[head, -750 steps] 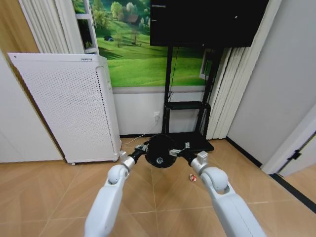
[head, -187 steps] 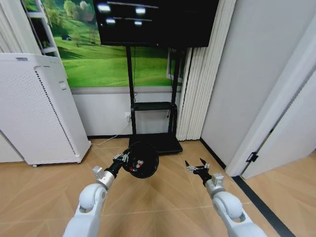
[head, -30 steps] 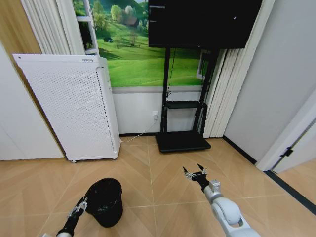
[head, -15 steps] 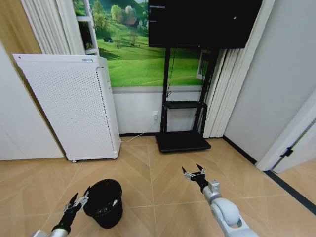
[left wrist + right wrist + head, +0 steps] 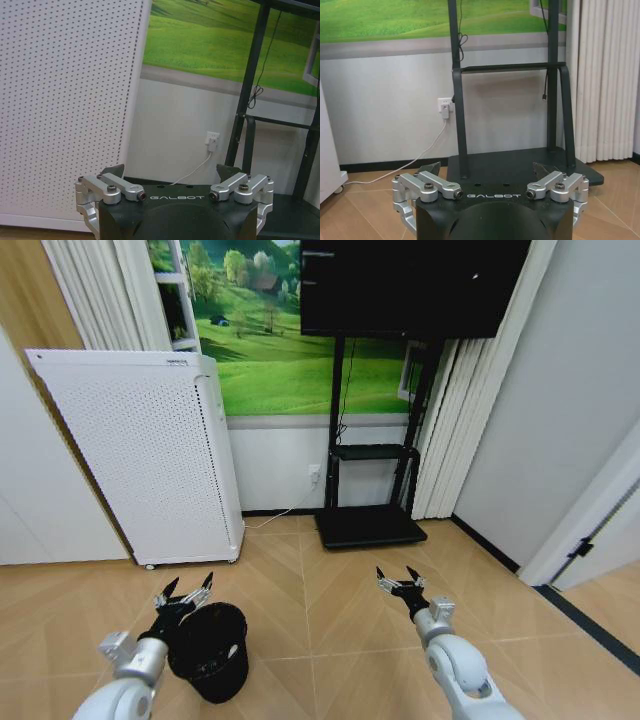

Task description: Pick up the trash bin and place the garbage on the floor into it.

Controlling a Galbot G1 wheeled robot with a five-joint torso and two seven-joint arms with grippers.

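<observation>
The black trash bin (image 5: 212, 652) stands upright on the tan floor (image 5: 320, 640) at the lower left of the head view. A small pale piece of garbage (image 5: 232, 649) shows inside it against the dark liner. My left gripper (image 5: 186, 590) hovers just above and behind the bin's rim, open and holding nothing. In the left wrist view, that gripper (image 5: 171, 172) faces the white panel and the wall. My right gripper (image 5: 397, 578) hangs open over bare floor to the bin's right. The right wrist view has the same gripper (image 5: 487, 167) facing the stand.
A tall white perforated unit (image 5: 140, 460) stands against the wall behind the bin. The black TV stand's base (image 5: 368, 525) lies on the floor ahead, with curtains beside it. A dark floor strip (image 5: 590, 630) runs along the right near a door.
My left gripper has let go of the bin's rim, opened, and moved behind the bin. The bin stays standing on the floor. The right gripper has moved down and sideways.
</observation>
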